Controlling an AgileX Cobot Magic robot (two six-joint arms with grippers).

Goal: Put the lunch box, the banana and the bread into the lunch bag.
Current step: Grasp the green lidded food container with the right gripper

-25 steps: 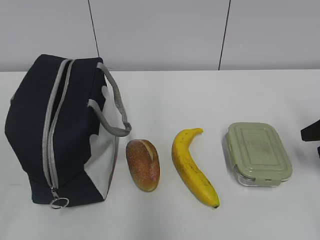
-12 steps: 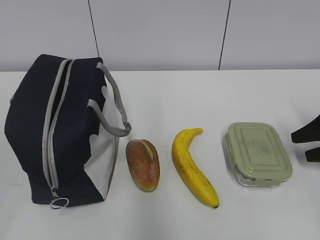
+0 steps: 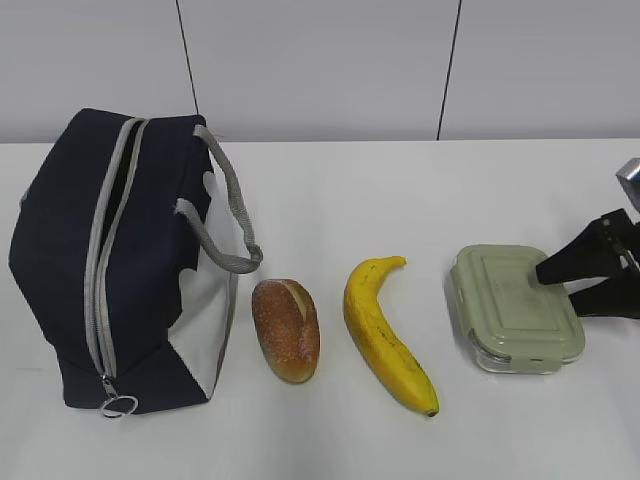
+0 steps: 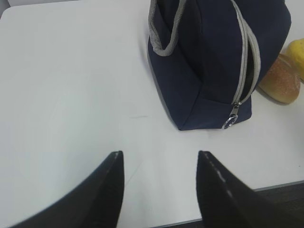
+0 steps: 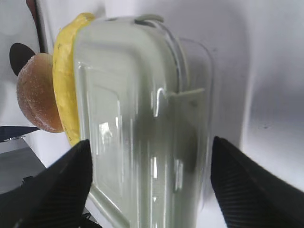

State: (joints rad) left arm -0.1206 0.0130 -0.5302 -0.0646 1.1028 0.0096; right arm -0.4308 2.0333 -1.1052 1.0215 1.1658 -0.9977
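Straddling the lunch box [image 3: 515, 305] at its right edge, right tool [image 3: 575, 283] spread wide, left tool [image 4: 159, 187] parted over bare table [image 4: 71, 95]

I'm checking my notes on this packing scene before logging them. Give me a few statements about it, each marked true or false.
1. The right gripper is open, its jaws straddling the lunch box. True.
2. The bread is already inside the lunch bag. False: it lies on the table beside the bag.
3. The banana lies between bread and lunch box. True.
4. The left gripper holds the bag's handle. False: it is open over bare table.
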